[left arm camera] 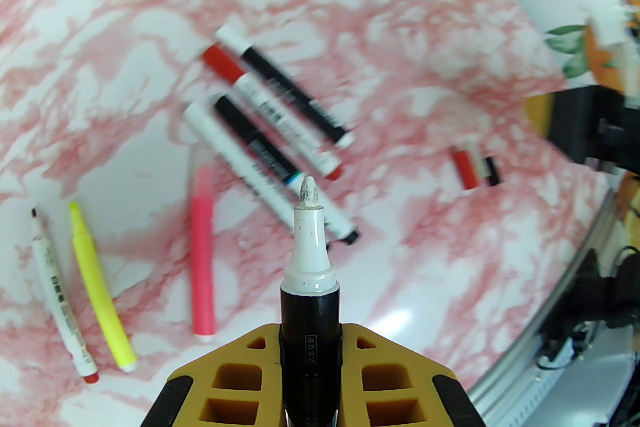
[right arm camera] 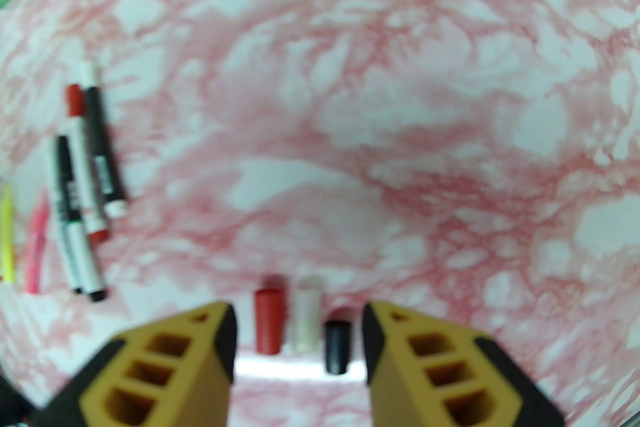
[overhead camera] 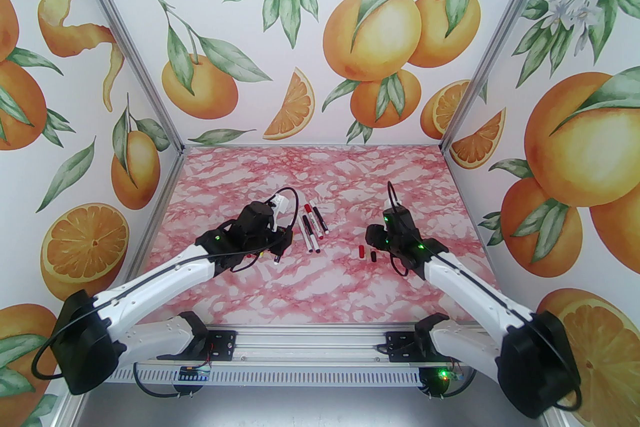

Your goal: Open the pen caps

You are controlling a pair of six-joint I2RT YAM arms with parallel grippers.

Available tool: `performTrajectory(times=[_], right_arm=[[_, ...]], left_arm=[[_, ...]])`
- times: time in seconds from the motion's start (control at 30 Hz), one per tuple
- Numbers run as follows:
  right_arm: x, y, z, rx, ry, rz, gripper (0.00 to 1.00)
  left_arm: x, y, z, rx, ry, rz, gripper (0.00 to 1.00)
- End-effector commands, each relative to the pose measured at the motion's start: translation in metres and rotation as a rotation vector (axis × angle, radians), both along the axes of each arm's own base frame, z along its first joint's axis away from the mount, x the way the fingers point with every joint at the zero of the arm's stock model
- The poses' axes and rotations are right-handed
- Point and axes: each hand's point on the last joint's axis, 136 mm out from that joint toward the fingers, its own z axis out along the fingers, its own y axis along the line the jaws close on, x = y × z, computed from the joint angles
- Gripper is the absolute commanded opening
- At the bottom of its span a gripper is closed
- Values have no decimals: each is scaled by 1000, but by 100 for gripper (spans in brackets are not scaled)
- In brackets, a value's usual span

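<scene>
Pen caps (right arm camera: 306, 320), red, white and black, lie side by side on the marbled table (right arm camera: 400, 139) between the parted jaws of the right gripper (right arm camera: 299, 322), which holds nothing. The left gripper (left arm camera: 310, 335) is clamped on an uncapped black marker (left arm camera: 309, 255). Blur softens the caps' edges, but we can tell that the fingers do not touch them.

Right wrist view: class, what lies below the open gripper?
A stubby red plastic cap, white cap and black cap lie side by side on the pink marbled table; the fingers cover the rest.
</scene>
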Motion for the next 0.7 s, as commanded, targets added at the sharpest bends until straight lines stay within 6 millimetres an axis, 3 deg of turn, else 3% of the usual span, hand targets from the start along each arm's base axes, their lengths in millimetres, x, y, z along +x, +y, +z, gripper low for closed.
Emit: performTrajectory(times=[0.0, 0.27, 0.67], right_arm=[[-20, 20, 7, 96, 9, 85, 68], [-47, 45, 38, 255, -55, 215, 100], [-56, 60, 45, 347, -61, 272, 100]], left_arm=[[20, 9, -6, 68, -30, 61, 3], [54, 27, -32, 185, -37, 163, 4], [79, 30, -65, 238, -9, 205, 5]])
